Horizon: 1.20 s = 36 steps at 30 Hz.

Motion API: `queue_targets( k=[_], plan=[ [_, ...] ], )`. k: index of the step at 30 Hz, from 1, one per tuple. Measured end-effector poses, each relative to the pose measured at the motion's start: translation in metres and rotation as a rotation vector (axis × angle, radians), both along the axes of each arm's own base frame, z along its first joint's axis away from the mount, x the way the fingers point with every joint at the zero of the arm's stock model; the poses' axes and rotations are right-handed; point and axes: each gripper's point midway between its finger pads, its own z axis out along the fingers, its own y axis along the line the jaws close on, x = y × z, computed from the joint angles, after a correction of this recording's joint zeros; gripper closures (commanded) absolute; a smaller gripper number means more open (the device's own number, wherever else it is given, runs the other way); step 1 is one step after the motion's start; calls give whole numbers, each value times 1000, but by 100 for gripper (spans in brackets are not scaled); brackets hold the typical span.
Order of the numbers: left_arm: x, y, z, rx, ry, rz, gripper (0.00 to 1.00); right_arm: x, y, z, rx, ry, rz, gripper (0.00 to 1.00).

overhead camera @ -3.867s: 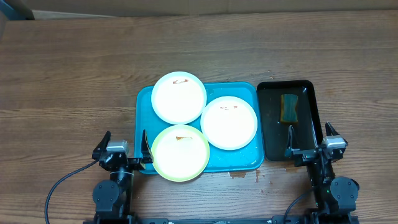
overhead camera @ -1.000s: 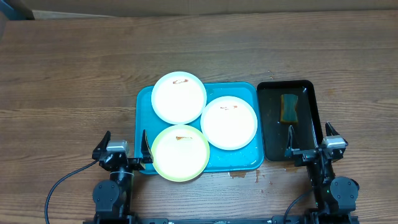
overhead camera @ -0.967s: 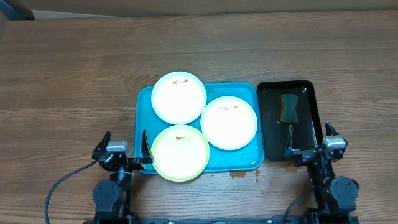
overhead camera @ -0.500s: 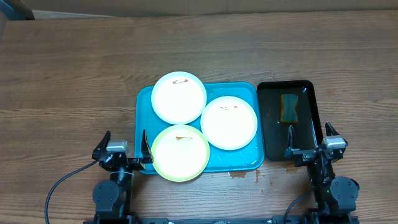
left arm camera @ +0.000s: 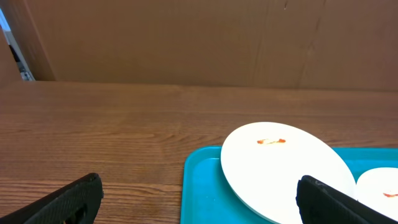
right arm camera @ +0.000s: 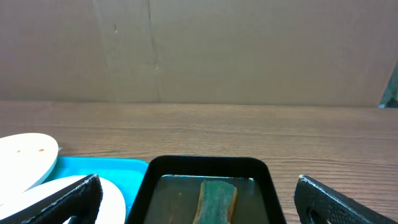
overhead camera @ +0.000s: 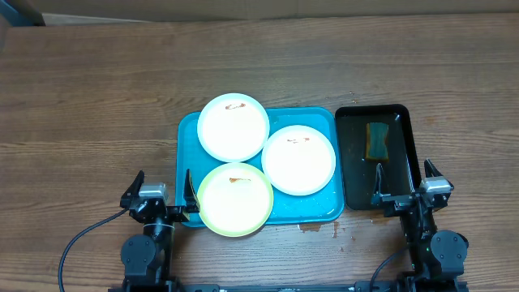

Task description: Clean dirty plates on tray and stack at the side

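Three plates lie on the turquoise tray (overhead camera: 320,207). A white plate (overhead camera: 233,127) with a brown smear overhangs the tray's back left; it also shows in the left wrist view (left arm camera: 283,168). A second white plate (overhead camera: 298,160) sits at the right. A yellow-green plate (overhead camera: 235,199) with a smear overhangs the front left. My left gripper (overhead camera: 160,195) is open and empty at the tray's front left corner, and shows in its own view (left arm camera: 199,202). My right gripper (overhead camera: 405,188) is open and empty at the front of the black tray, and shows in its own view (right arm camera: 199,199).
A narrower black tray (overhead camera: 404,122) right of the turquoise one holds shallow water and a green-and-yellow sponge (overhead camera: 377,140), also in the right wrist view (right arm camera: 216,200). Small brown spots mark the table (overhead camera: 316,228) in front of the turquoise tray. A cardboard wall stands behind the table.
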Motion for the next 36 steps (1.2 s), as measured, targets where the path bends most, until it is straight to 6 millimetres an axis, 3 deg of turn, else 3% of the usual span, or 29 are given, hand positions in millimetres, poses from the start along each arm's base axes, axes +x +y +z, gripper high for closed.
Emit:
queue_targets(
  k=[4, 8, 14, 17, 21, 24, 27, 30, 35, 36],
  plan=[
    [0, -1, 1, -6, -4, -8, 0, 0, 0, 0, 0, 0, 0, 0],
    [1, -10, 21, -59, -84, -54, 0, 0, 0, 0, 0, 0, -1, 0],
    [-6, -22, 13, -148, 20, -115, 0, 0, 0, 0, 0, 0, -1, 0],
    [-14, -24, 37, -173, 33, -124, 0, 0, 0, 0, 0, 0, 0, 0],
    [-28, -26, 96, -190, 49, -131, 0, 0, 0, 0, 0, 0, 0, 0],
    [-29, -28, 114, -189, 205, -134, 0, 0, 0, 1, 0, -3, 0, 0],
    [-22, -33, 120, -194, 447, -144, 0, 0, 0, 1, 0, -2, -1, 0],
    [-13, -39, 120, -215, 684, -158, 0, 0, 0, 0, 0, -2, 0, 0],
    [18, -56, 117, -284, 927, -223, 0, 0, 0, 0, 0, -2, -1, 0],
    [23, -60, 113, -304, 972, -239, 4, 0, 0, 0, 0, -2, 0, 0]
  ],
)
